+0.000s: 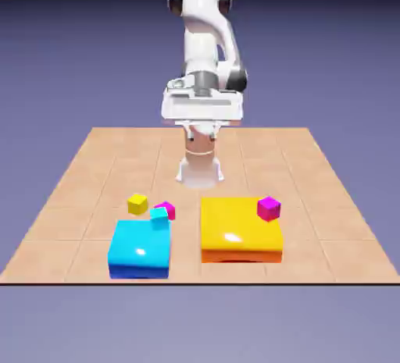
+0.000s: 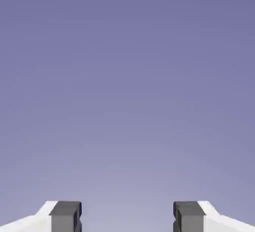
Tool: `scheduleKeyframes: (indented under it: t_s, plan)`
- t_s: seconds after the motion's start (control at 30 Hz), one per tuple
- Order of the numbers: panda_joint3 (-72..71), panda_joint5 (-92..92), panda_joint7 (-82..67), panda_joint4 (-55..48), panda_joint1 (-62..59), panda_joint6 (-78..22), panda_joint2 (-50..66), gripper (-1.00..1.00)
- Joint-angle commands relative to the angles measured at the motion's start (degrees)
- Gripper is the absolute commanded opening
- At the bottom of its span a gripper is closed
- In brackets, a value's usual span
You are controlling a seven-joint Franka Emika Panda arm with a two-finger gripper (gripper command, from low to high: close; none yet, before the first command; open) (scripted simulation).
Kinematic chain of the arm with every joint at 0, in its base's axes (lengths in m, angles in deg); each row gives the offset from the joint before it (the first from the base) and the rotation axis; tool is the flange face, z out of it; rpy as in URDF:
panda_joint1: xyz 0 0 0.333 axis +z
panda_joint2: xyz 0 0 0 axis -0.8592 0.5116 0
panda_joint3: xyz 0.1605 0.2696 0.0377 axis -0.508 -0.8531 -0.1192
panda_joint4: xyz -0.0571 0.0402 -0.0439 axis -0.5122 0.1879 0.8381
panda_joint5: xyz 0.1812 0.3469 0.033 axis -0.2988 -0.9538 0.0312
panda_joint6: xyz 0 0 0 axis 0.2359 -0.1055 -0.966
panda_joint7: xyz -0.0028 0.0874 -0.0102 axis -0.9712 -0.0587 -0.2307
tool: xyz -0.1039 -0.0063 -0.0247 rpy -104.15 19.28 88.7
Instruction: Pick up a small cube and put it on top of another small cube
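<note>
The fingers (image 2: 127,217) stand apart with nothing between them, and the hand view shows only blue-violet backdrop beyond. In the exterior view the arm (image 1: 205,41) is raised at the far edge of the tiled desk (image 1: 94,174), well apart from the cubes. Toward the exterior view's left, a yellow cube (image 1: 137,204) sits on the desk near a magenta cube (image 1: 166,210). A cyan cube (image 1: 159,217) overlaps that magenta one in the picture; it seems to rest at the back corner of the wide blue block (image 1: 141,248), though the angle makes this hard to judge. Toward the exterior view's right, a purple cube (image 1: 269,208) shows at the right side of the broad yellow-orange block (image 1: 234,229).
</note>
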Motion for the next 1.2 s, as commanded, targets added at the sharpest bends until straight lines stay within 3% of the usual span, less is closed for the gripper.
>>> scheduleKeyframes:
  t_s: [0.0,1.17]
  plan:
    - [1.86,-0.56,-2.50,0.20,0.54,-0.29,-0.09,0.00]
    - [67.04,-20.13,-89.71,7.24,19.56,-10.52,-3.18,0.00]
